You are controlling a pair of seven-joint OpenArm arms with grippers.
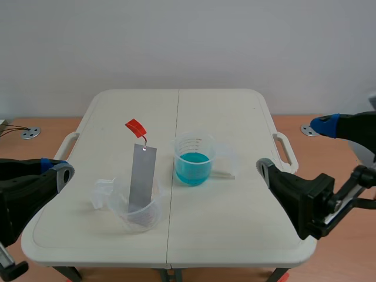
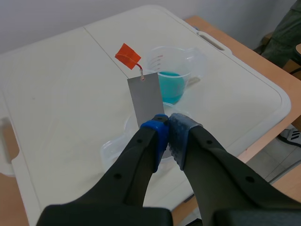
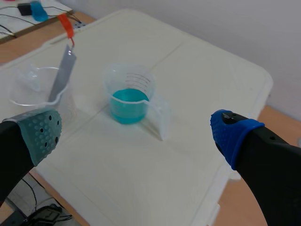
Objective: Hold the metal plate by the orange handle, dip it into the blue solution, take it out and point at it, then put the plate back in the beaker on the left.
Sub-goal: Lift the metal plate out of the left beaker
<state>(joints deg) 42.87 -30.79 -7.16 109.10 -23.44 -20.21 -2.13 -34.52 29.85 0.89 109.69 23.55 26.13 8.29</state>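
White table (image 1: 235, 117): metal plate (image 1: 143, 176) stands in left beaker (image 1: 141, 222), orange handle (image 1: 136, 126) up, ungripped. I see left gripper (image 2: 167, 134) pressed together, right gripper (image 3: 137, 131) spread. Grasp step pending, I judge; next I bring in open right jaws, pinch handle.

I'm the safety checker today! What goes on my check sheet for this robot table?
Surface: white folding table, no spills seen.
Job's things: metal plate leans in the clear beaker on the left, orange handle on top; second beaker holds the blue solution.
Clutter: nothing seen.
Tools: left tool shut, holding nothing; right tool open; both away from the plate.
Cables: thin wires beyond the table's left side.
Surroundings: plain wall, wooden surface around the table.
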